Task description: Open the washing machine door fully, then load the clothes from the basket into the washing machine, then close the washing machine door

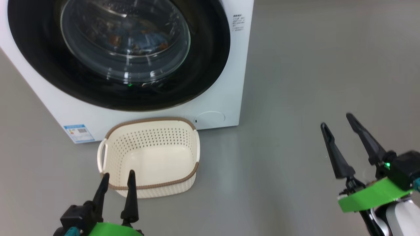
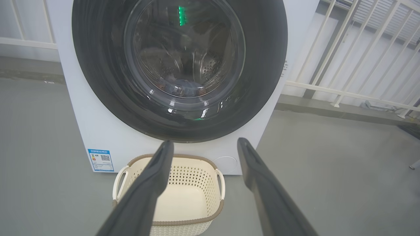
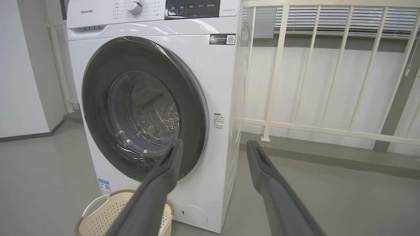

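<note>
The white washing machine (image 1: 226,98) stands on the grey floor, and its black-rimmed door (image 1: 210,49) is shut flat against the front. Behind the glass, blue and orange-brown clothes (image 1: 147,39) lie in the drum, a blue patch of the clothes (image 2: 187,87) showing low in the glass. In front of it sits the cream basket (image 1: 149,120), its inside bare. My left gripper (image 1: 118,173) hangs open just before the basket's near rim, holding nothing. Off to the right, my right gripper (image 1: 336,120) is open above bare floor. The right wrist view has the door (image 3: 98,114) and basket (image 3: 98,216) ahead and to the left of the right gripper (image 3: 215,142).
A white railing (image 3: 275,82) runs behind and to the right of the machine, on a low step (image 3: 328,160). A pale wall (image 3: 23,82) stands left of the machine. A blue label sticker (image 1: 78,132) and a round cover (image 1: 210,117) sit low on the machine's front.
</note>
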### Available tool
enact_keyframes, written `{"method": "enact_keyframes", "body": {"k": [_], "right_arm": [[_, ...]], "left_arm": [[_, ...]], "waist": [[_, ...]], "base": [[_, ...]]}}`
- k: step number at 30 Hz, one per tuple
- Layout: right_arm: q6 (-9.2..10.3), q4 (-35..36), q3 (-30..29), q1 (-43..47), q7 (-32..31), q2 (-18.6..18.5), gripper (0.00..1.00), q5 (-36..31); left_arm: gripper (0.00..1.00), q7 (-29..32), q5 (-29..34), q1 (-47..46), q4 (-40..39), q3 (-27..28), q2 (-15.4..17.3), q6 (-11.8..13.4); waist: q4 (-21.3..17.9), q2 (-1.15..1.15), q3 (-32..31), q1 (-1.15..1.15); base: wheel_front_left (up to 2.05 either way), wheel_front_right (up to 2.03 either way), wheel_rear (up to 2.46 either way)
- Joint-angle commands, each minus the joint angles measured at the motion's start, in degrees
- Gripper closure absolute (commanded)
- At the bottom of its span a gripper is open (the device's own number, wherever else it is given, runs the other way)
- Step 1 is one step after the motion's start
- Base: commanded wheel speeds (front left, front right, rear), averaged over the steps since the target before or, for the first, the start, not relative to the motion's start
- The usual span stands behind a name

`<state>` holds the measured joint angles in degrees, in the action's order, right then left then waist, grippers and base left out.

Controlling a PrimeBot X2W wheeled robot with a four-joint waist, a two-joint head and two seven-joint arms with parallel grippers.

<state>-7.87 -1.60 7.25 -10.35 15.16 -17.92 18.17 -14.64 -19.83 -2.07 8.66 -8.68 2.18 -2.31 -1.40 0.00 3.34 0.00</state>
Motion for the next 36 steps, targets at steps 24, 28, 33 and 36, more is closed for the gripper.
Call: {"method": "enact_keyframes", "body": {"k": [24, 28, 33, 36], "right_arm": [[0.38, 1.2, -9.2, 14.4, -0.2, 6.0, 0.0, -6.0], [0.38, 1.1, -9.1, 14.4, -0.2, 6.1, 0.0, -6.3], [0.38, 1.2, -8.8, 13.9, -0.2, 5.9, 0.0, -6.4], [0.38, 1.2, -8.8, 13.8, -0.2, 5.9, 0.0, -6.4]], "left_arm": [[0.0, -0.4, 2.2, 5.6, -5.3, 5.3, 0.7, 0.3], [0.0, -0.4, 2.2, 5.6, -5.2, 5.4, 0.7, 0.2], [0.0, -0.4, 2.6, 5.3, -5.2, 5.6, 0.7, 0.1], [0.0, -0.4, 2.4, 5.2, -5.0, 5.7, 0.7, -0.3]], "waist": [[-1.6, 0.0, -4.1, 0.0], [-1.4, 0.0, -4.3, 0.0], [-0.9, 0.0, -4.4, 0.0], [-0.4, 0.0, -4.3, 0.0]], "base": [[0.0, 0.0, 0.0], [0.0, 0.0, 0.0], [0.0, 0.0, 0.0], [0.0, 0.0, 0.0]]}}
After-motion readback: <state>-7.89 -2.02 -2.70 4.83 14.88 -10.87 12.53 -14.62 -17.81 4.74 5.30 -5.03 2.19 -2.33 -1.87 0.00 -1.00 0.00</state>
